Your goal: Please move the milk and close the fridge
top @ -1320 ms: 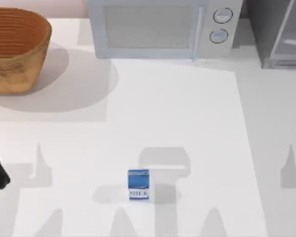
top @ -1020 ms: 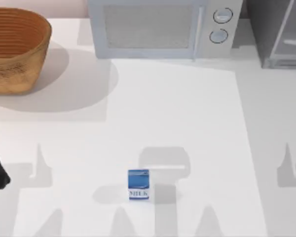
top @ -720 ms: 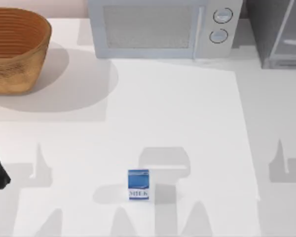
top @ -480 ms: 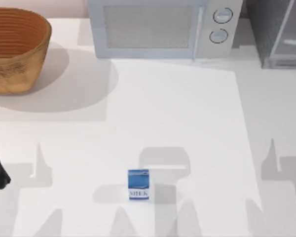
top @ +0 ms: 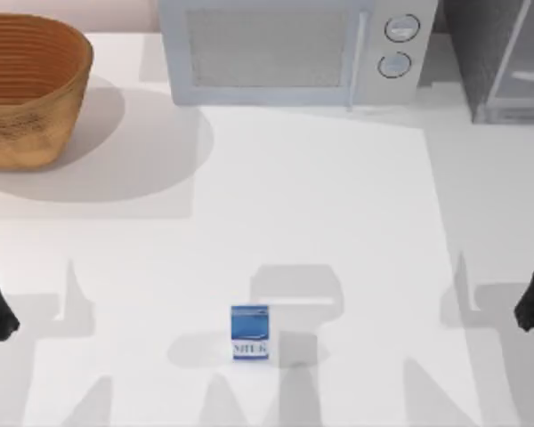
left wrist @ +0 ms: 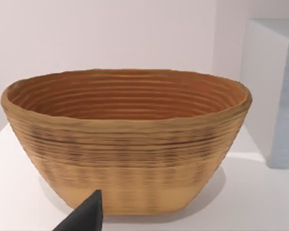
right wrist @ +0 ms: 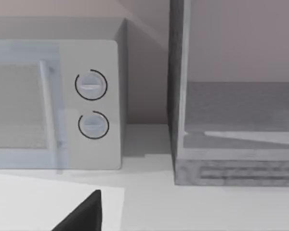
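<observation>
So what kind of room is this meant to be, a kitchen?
Probably a mock kitchen counter, rendered in simulation: a white microwave with two knobs beside a grey fridge, a milk carton on the table, and a woven basket.

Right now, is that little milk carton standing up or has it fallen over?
Standing up. In the top view the milk sits on its base on the table, blue top upward and its MILK lettering level, with no hand touching it.

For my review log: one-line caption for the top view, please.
Milk carton stands alone near the table's front; basket, microwave and fridge line the back.
</observation>
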